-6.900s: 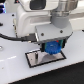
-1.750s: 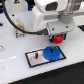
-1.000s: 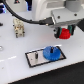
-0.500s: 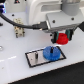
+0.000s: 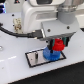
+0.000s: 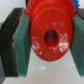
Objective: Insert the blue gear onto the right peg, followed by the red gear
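One gear is already down: the blue gear (image 5: pixel 50 53) lies flat on the grey plate (image 5: pixel 34 58), at its end toward the exterior view's right, which suggests it is seated on the right peg, with that peg's tip showing through its centre hole. The gripper (image 5: pixel 58 45) is clamped on the red gear (image 5: pixel 58 46), holding it just above the blue one. In the wrist view the green pads (image 6: pixel 22 41) press both sides of the red gear (image 6: pixel 50 35), its centre hole facing the camera.

My main worry is misalignment. If the hole sits off the pin's line, lowering would jam the hub against the pin tip or press down on the blue gear. A tilted grip could also make the gear bind. Releasing too high might let it bounce off.
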Available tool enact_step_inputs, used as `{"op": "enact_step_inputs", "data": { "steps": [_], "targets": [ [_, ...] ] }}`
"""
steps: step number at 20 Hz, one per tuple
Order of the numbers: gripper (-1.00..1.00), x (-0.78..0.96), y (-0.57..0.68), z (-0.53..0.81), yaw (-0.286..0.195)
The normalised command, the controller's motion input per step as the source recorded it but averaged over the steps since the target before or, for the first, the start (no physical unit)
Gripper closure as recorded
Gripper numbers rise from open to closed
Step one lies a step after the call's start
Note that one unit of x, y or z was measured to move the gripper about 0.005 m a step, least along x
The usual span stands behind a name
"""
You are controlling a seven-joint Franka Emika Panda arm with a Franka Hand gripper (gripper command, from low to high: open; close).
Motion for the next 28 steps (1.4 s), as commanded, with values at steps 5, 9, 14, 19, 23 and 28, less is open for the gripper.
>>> {"op": "enact_step_inputs", "data": {
  "steps": [5,9,14,19,23,28],
  "targets": [
    [1.0,0.17,-0.09,-0.07,0.0],
    [1.0,0.01,-0.09,0.26,0.0],
    [1.0,0.1,-0.08,0.17,0.0],
    [1.0,0.22,-0.18,0.02,0.0],
    [1.0,0.23,-0.24,-0.05,0.0],
    [1.0,0.16,-0.15,-0.09,0.0]
  ]
}}
